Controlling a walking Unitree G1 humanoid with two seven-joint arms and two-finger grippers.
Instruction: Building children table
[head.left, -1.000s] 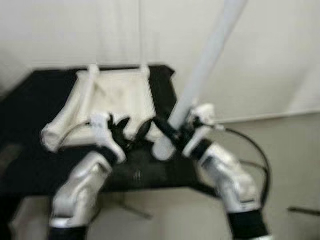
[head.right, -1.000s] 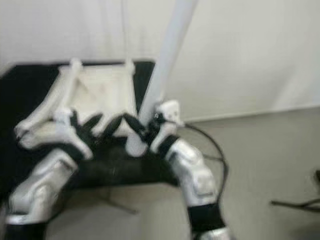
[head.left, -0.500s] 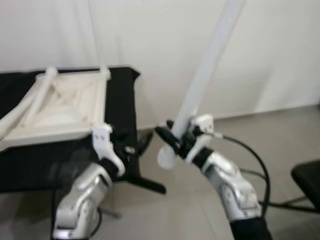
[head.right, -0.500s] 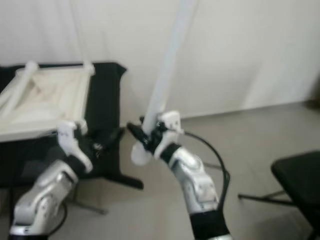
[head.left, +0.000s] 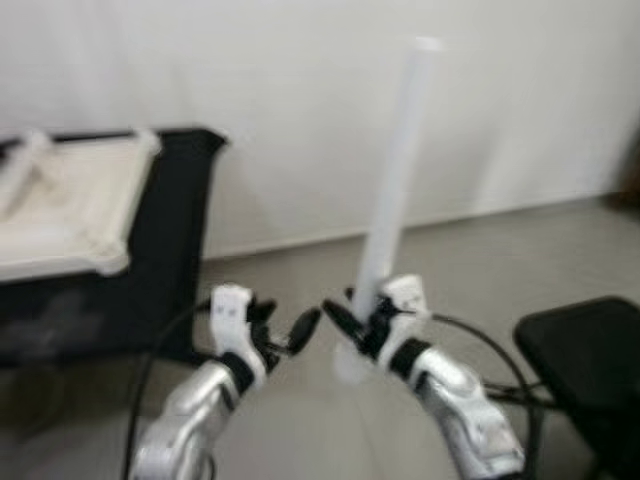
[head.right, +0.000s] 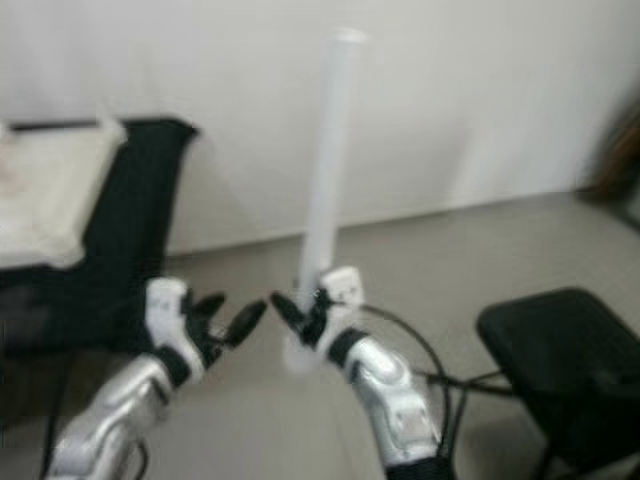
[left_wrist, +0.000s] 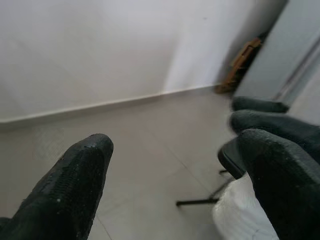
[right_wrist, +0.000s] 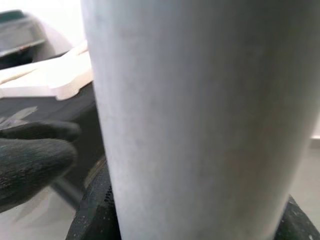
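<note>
White and smooth, the table leg (head.left: 392, 190) stands nearly upright in my right jaws (head.left: 352, 322), which are clenched around it close to its lower end. My left jaws (head.left: 285, 335) hang released just beside it, holding nothing. The upturned tabletop (head.left: 62, 205) lies on the black surface (head.left: 170, 240), well off beyond my left jaws.

From the left wrist, both fingers (left_wrist: 70, 185) are spread over bare floor.

From the right wrist, the leg is a plain round tube. I judge it stiff, light, slippery and top-heavy gripped this low; a second hold higher would steady it. No writing visible.
</note>
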